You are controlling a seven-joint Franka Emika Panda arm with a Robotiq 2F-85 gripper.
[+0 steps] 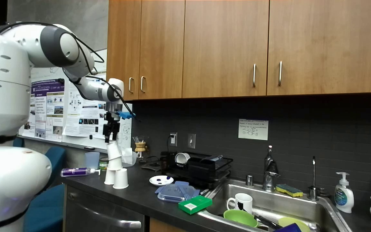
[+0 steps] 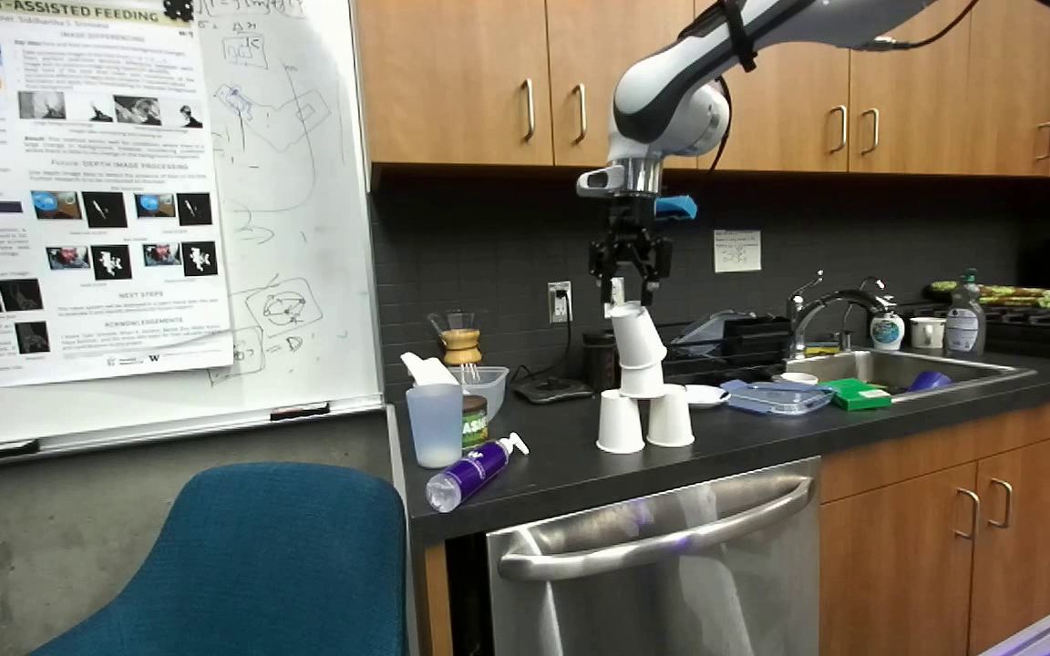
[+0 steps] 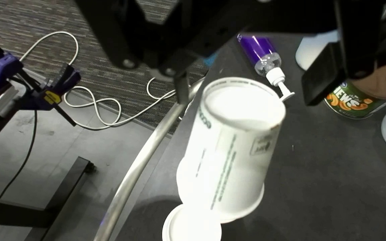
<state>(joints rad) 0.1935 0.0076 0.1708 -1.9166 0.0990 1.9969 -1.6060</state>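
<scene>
1. gripper (image 2: pixel 628 296): jaws spread. in the wrist view i see a gap between the top cup (image 3: pixel 233 149) and each of the fingers (image 3: pixel 323 75), so i record no hold.
2. top cup: mouth down and tilted, resting on the middle cup (image 2: pixel 643 380), just below the fingertips. whether it overlaps that cup or only perches on it, i cannot tell.
3. base: a lower cup (image 2: pixel 621 424) and a neighbour cup (image 2: pixel 671 417) stand mouth down, just beside each other, on the desk (image 2: pixel 571 437); the middle cup bridges them.
4. done, as i judge it: four cups piled in three levels.
5. left, as i judge it: the top cup is not seated level, and the gripper is not yet well clear; a sideways brush could topple the pile.
6. nearby: a purple pump bottle (image 2: pixel 470 474) lies on its side.
</scene>
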